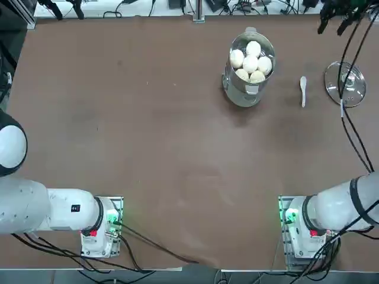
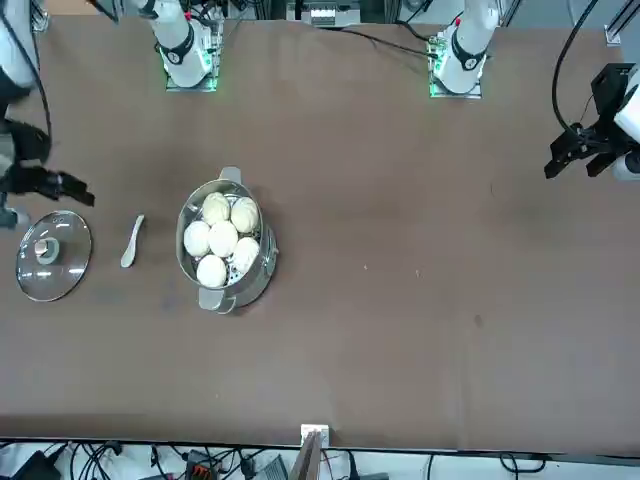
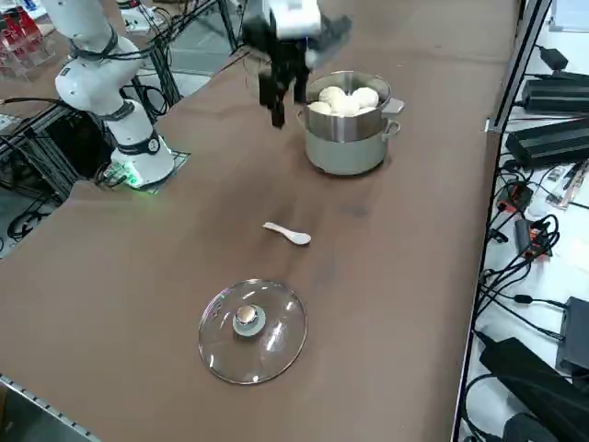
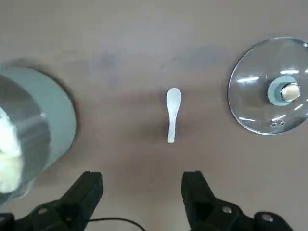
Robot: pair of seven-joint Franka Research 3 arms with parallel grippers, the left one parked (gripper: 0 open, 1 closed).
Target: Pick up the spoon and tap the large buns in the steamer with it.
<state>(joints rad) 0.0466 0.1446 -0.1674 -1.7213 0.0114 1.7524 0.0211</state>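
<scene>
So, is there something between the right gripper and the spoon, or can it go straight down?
Nothing visible stands in the way. The right gripper hangs open above the table, and the spoon lies alone on bare table between the steamer and the glass lid, touching neither.

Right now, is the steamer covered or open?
Open. The steamer has no lid on it, its large buns show, and the glass lid lies on the table beyond the spoon.
</scene>
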